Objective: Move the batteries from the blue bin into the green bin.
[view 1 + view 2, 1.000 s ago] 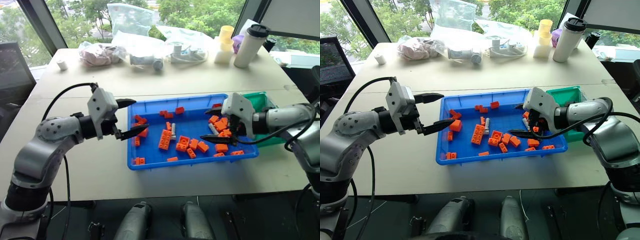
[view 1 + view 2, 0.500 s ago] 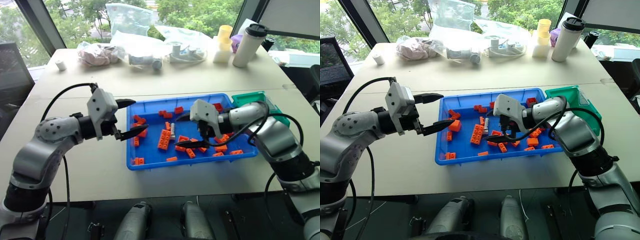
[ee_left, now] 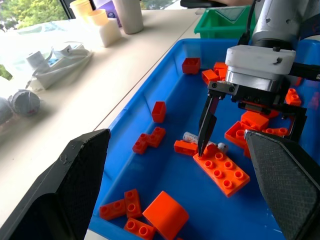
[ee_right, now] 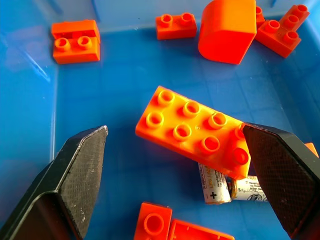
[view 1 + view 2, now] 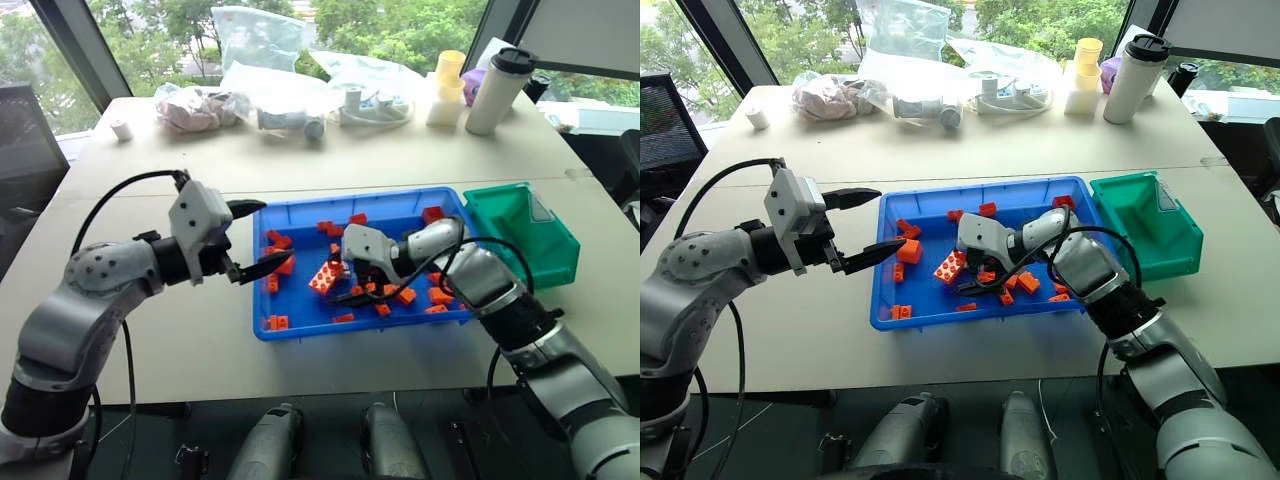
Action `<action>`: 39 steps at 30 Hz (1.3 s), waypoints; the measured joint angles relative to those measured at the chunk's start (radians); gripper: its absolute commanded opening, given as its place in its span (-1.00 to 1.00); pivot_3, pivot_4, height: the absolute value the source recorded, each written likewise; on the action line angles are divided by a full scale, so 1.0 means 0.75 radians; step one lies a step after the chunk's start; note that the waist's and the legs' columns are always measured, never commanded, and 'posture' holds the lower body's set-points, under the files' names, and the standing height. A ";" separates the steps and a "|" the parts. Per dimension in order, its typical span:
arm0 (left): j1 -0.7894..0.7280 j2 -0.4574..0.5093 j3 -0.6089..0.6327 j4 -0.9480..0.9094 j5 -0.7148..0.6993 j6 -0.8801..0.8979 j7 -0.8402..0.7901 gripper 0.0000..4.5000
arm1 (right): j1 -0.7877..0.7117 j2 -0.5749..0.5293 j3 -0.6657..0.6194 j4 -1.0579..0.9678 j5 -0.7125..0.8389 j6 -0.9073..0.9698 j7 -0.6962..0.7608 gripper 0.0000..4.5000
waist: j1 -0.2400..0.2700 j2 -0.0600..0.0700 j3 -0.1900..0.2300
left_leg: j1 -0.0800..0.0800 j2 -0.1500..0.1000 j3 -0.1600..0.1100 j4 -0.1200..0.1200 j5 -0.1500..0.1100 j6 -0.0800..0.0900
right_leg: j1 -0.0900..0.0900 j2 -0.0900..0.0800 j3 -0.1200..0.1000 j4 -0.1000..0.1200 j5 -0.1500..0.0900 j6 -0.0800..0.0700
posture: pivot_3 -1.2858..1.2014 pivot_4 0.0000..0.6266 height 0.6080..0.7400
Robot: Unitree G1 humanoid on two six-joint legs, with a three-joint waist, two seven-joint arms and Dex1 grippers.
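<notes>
One battery (image 4: 219, 186) with printed markings lies in the middle of the blue bin (image 5: 300, 320), tucked against the near-right edge of a long orange eight-stud brick (image 4: 195, 131), and the end of a second battery (image 4: 250, 188) meets its side; more than these two I cannot make out. The right claw (image 5: 352, 281) hangs directly over this spot inside the bin, its two black fingers (image 3: 206, 125) spread wide and released, grasping nothing, one tip just above the long brick beside the batteries. Around them lie more than a dozen loose orange bricks, among them a two-stud piece (image 4: 75, 41) and one smooth rounded block (image 4: 226, 29). The left claw (image 5: 257, 236) hovers at the bin's left rim, also spread open and empty. The green bin (image 5: 524, 240) stands just to the right of the blue one on the pale surface (image 5: 160, 340). At the far edge sit one tall white tumbler (image 5: 497, 90), a yellow cup (image 5: 451, 68) and several clear plastic bags (image 5: 270, 85).
</notes>
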 measured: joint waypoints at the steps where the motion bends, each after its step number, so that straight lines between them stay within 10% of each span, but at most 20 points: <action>1: 0.000 0.000 0.000 -0.003 -0.001 0.000 0.002 1.00 | -0.001 0.004 0.003 0.008 -0.012 -0.011 -0.001 0.97 | 0.000 0.000 0.000 | 0.000 0.000 0.000 0.000 0.000 0.000 | 0.000 0.000 0.000 0.000 0.000 0.000 | 0.03 -0.52 1.00; 27: 0.007 -0.017 -0.003 -0.004 0.001 -0.001 0.028 1.00 | -0.013 0.214 -0.001 0.127 -0.146 -0.072 -0.165 0.97 | -0.024 0.000 0.000 | 0.000 0.001 -0.001 -0.001 0.001 -0.002 | -0.001 0.002 0.000 0.001 0.000 0.000 | 0.03 -0.52 1.00; 30: 0.012 -0.019 -0.003 -0.005 0.001 -0.001 0.030 1.00 | -0.033 0.235 -0.001 0.134 -0.162 -0.072 -0.186 0.64 | -0.024 0.000 0.000 | 0.000 0.001 -0.001 -0.001 0.001 -0.002 | -0.001 0.002 0.000 0.001 0.000 0.000 | 0.03 -0.52 1.00; 37: 0.016 -0.022 -0.003 -0.007 0.005 -0.003 0.033 1.00 | -0.047 0.259 -0.004 0.147 -0.184 -0.062 -0.215 -0.95 | -0.025 0.000 0.000 | 0.000 0.001 -0.001 -0.002 0.001 -0.002 | -0.001 0.002 0.000 0.001 0.000 0.000 | 0.03 -0.52 1.00; 39: 0.016 -0.024 -0.003 -0.011 0.008 -0.004 0.035 1.00 | -0.052 0.257 -0.019 0.140 -0.184 -0.041 -0.214 -0.98 | -0.024 0.000 0.000 | 0.000 0.001 -0.001 -0.001 0.001 -0.002 | -0.001 0.002 0.000 0.001 0.000 0.000 | 0.03 -0.52 1.00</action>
